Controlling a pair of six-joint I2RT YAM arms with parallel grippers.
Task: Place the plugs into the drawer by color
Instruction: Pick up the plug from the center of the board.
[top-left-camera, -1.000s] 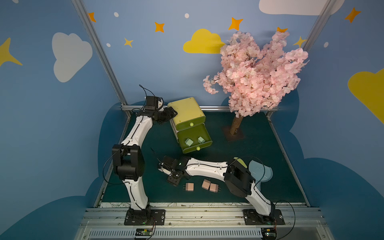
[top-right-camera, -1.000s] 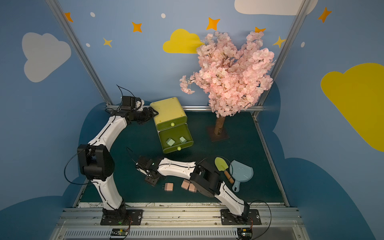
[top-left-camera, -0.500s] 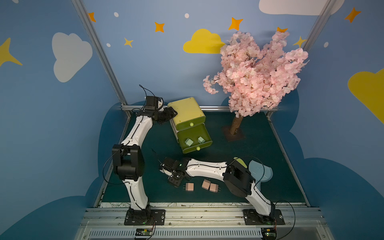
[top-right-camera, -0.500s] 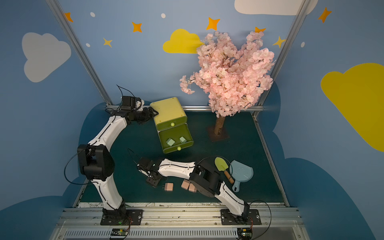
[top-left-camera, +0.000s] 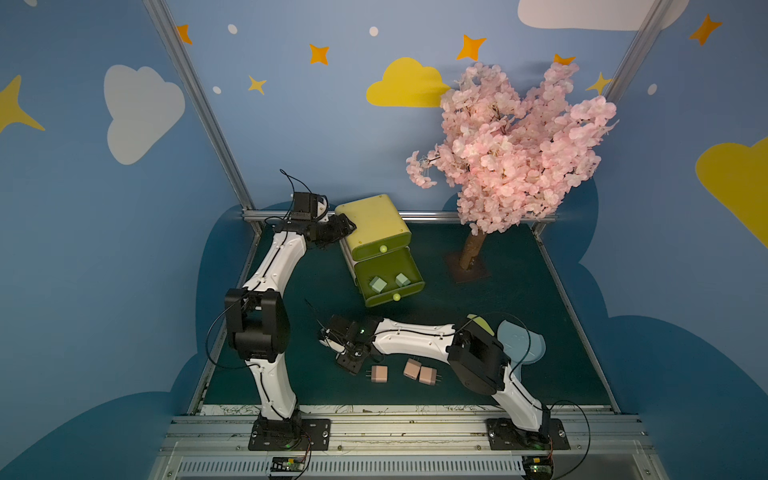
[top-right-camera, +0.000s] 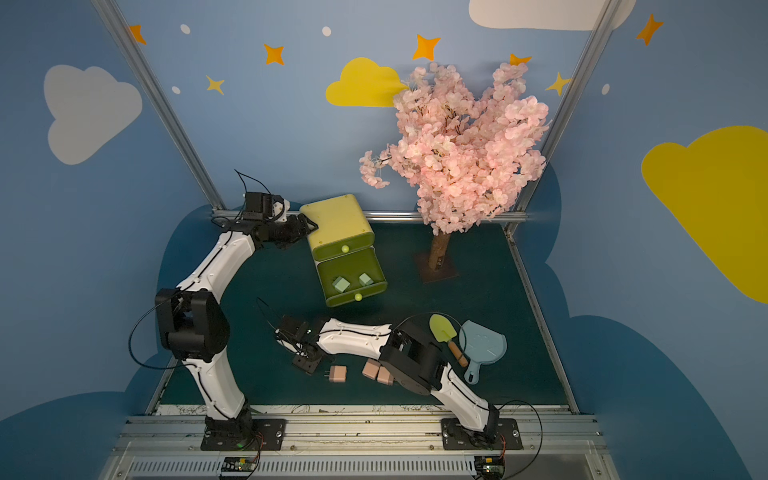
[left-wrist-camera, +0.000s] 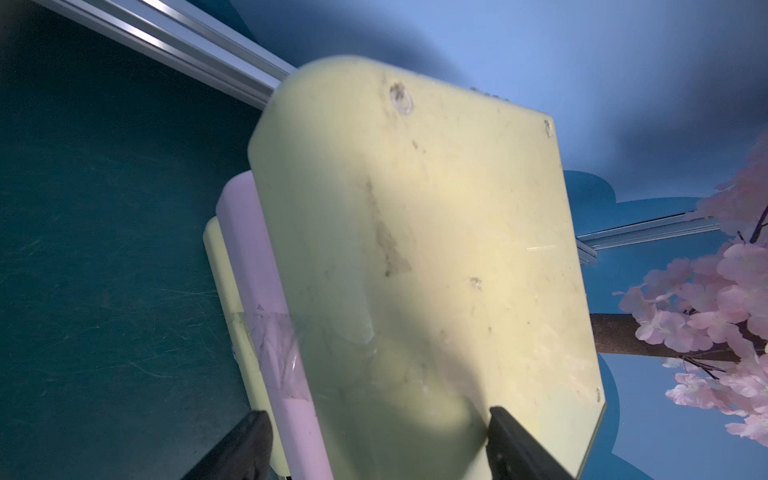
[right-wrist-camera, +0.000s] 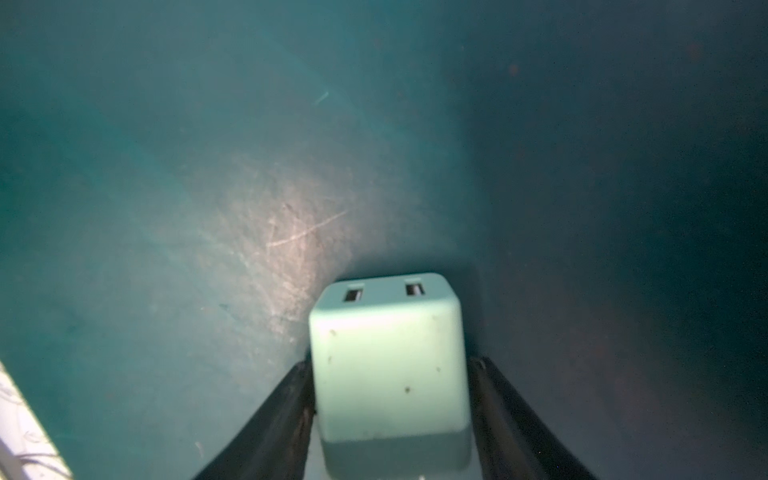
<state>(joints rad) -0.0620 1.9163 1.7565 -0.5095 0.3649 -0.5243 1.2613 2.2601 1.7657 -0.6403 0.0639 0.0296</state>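
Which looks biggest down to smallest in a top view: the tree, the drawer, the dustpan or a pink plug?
1. Tree
2. Drawer
3. Dustpan
4. Pink plug
The treetop is nearer the camera, so it looks extra big.

The drawer chest (top-right-camera: 336, 220) has its second drawer (top-right-camera: 376, 286) open, two green plugs (top-right-camera: 341, 284) inside. Three pink plugs (top-right-camera: 337, 374) lie on the surface (top-right-camera: 478, 291) by the right end effector (top-right-camera: 306, 362).

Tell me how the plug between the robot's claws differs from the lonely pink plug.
The green plug is pinched in the right gripper; the lone pink plug lies free on the mat. The green plug shows two slots; the pink plug shows prongs. Both are rounded cubes.
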